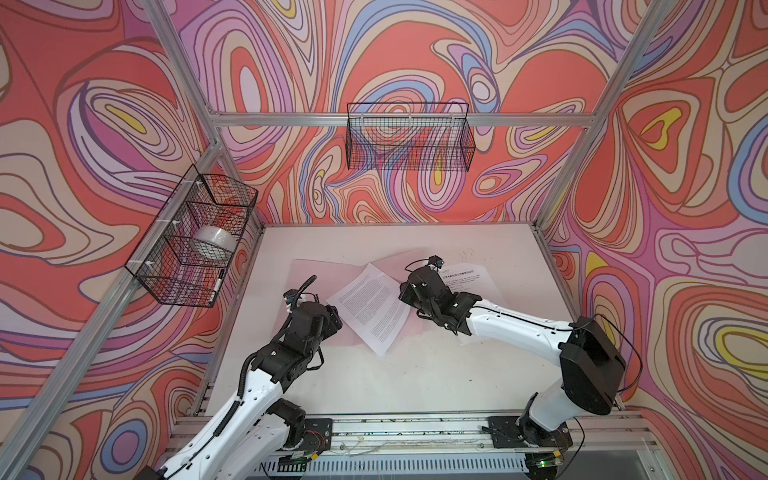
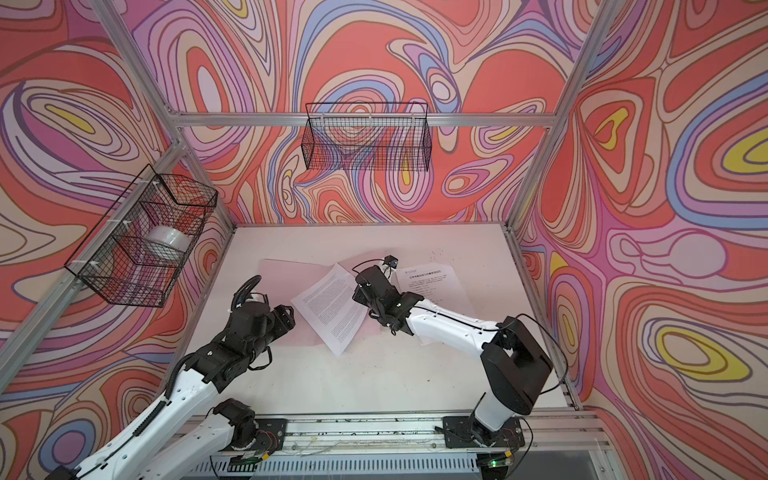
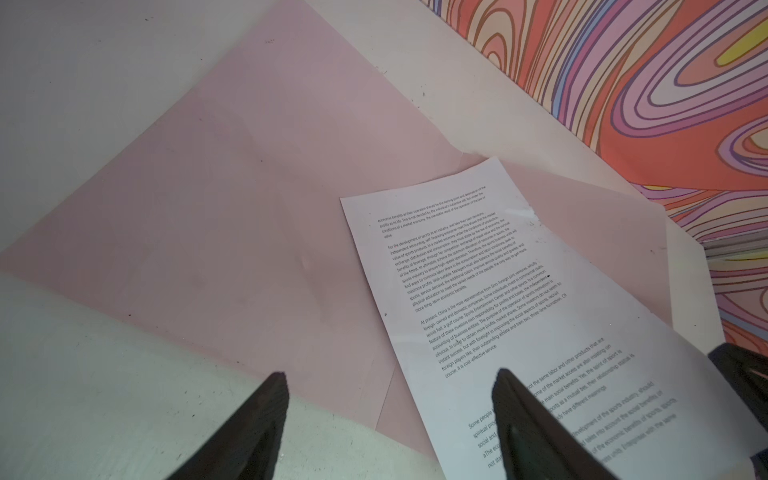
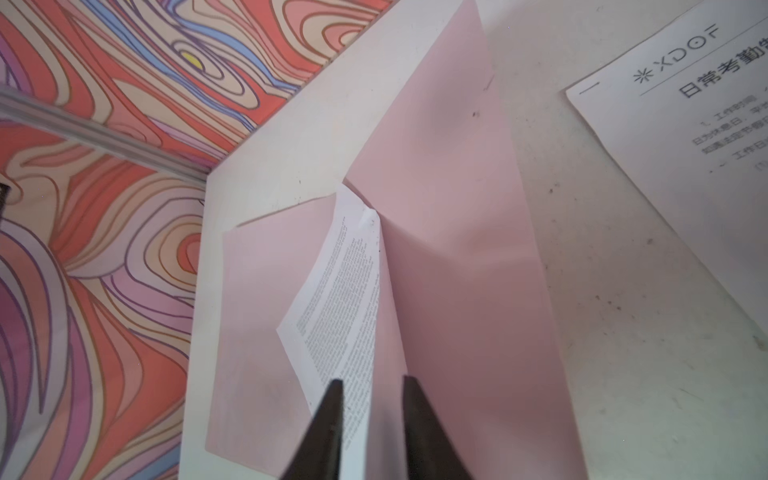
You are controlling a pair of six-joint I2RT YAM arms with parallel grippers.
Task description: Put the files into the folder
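**One sheet on the opened folder, one beside it**

Nearest, the left gripper [image 3: 390, 372] is held wide open and empty at the edge of the English-text sheet [image 1: 370, 307]. That sheet is laid askew across the crease of the pink folder [image 3: 249, 187], which is spread on the table [image 1: 415, 382]. The right gripper [image 4: 372, 379] is seen narrowly parted over the sheet's edge. Farther right, the second sheet [image 4: 685, 124] is laid on bare table.

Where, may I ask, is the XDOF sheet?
In both top views the sheet lies on the table, right of the folder, beside the right arm.
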